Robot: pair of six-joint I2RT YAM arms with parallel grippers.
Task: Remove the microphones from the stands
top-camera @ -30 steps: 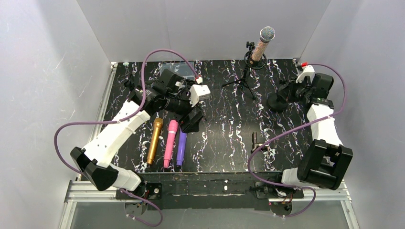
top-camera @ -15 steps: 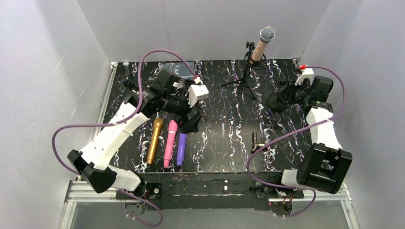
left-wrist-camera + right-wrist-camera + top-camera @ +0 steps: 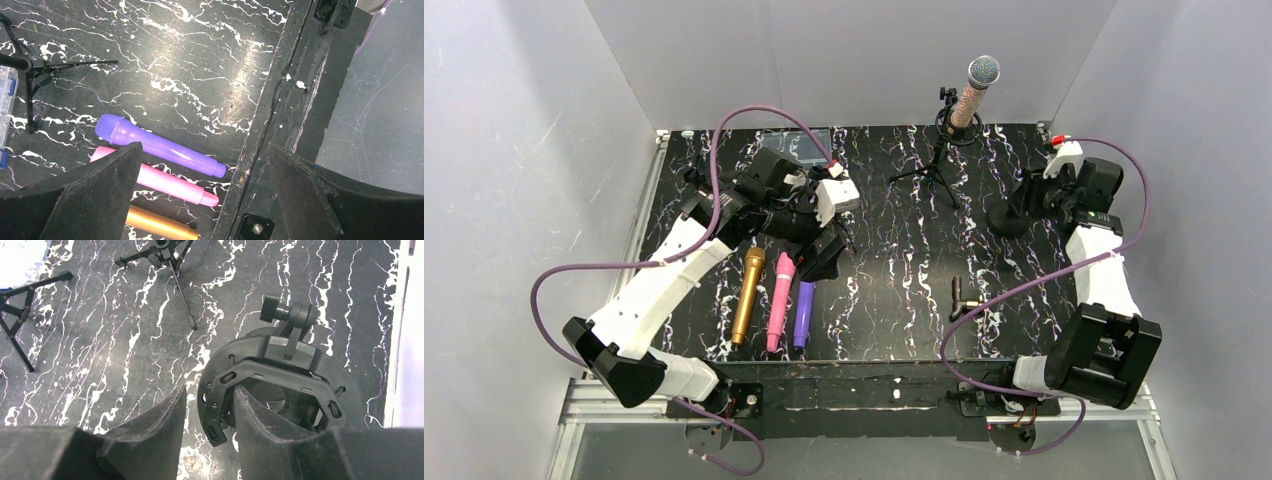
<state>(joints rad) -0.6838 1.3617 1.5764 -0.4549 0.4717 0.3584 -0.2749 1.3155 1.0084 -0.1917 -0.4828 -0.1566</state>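
Snagging is worrying me: right jaws, half parted astride the black mount [image 3: 280, 372] rim, may be dragging it up, while left jaws are hanging wide open, empty, well apart from the microphone [image 3: 973, 92].

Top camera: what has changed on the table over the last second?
The left arm swung slightly leftward, left gripper open. The right gripper parted its jaws at the black mount. The microphone on its stand, the gold microphone, pink microphone and purple microphone stayed put.
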